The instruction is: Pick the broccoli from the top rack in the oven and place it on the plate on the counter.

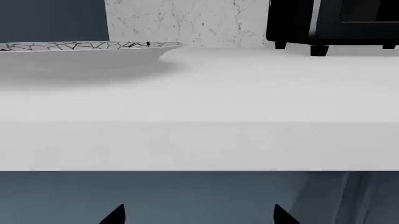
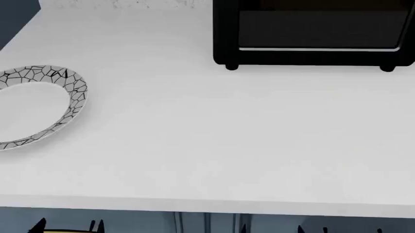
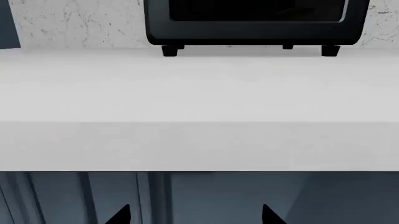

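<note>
Both grippers, left gripper and right gripper, hang below the counter edge, fingertips spread, holding nothing. Plate lies at counter's left. Broccoli not in view. Recommendation: reach for the black oven.

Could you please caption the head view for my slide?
Patterned plate at the left of the white counter, black oven at the back; no broccoli visible.

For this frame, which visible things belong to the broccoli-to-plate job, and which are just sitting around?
Belongs to the job:
plate, empty, at the counter's left
counter
left gripper and right gripper, both open, low in front of the counter edge
black oven with round feet

Just there:
nothing else on the counter

Broccoli and rack: not in view.
</note>
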